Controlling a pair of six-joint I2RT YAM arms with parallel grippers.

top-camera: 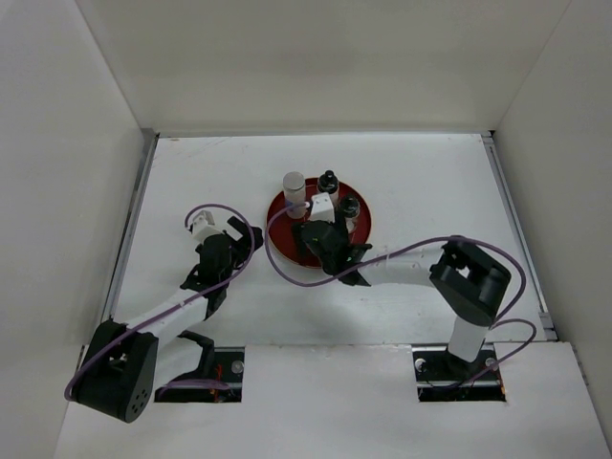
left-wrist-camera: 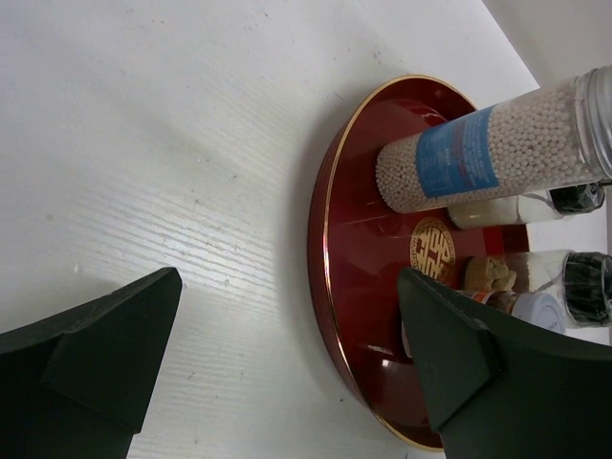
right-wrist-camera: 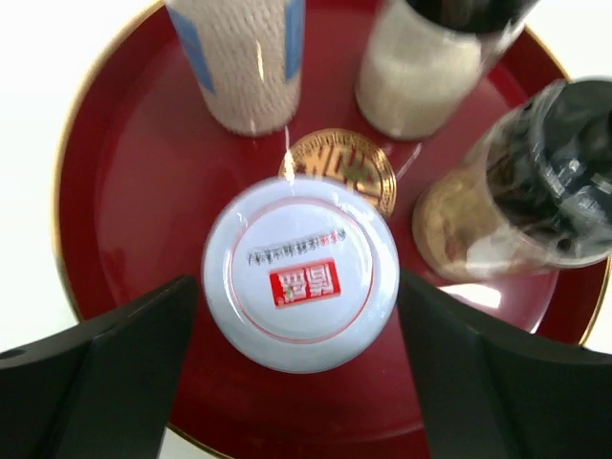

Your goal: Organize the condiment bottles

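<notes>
We judge that the move ahead turns on the pale-capped bottle [right-wrist-camera: 301,273], which sits squarely between the two fingers of the right tool [right-wrist-camera: 296,287]. It stands upright on the red tray [right-wrist-camera: 124,220], its long axis running straight up toward the wrist, so we see only its round cap end-on. The fingers are spread wide and flank the cap closely on both sides. We cannot tell from these views whether their pads press the body below the cap or merely bracket it. Beyond the fingertips lies the gold emblem [right-wrist-camera: 339,163]. Past that the pale cylinder [right-wrist-camera: 251,57] stands ahead to one side, with the two dark-necked bottles [right-wrist-camera: 430,67] ahead and to the other. All four stand on the tray, near one another. The left tool [left-wrist-camera: 287,287] is spread and empty, hanging above the white surface [left-wrist-camera: 143,143] with the tray's rim just ahead of it. The right arm is clearly the nearer one, so we reckon any lift or release of this bottle falls to it, along that vertical axis.
</notes>
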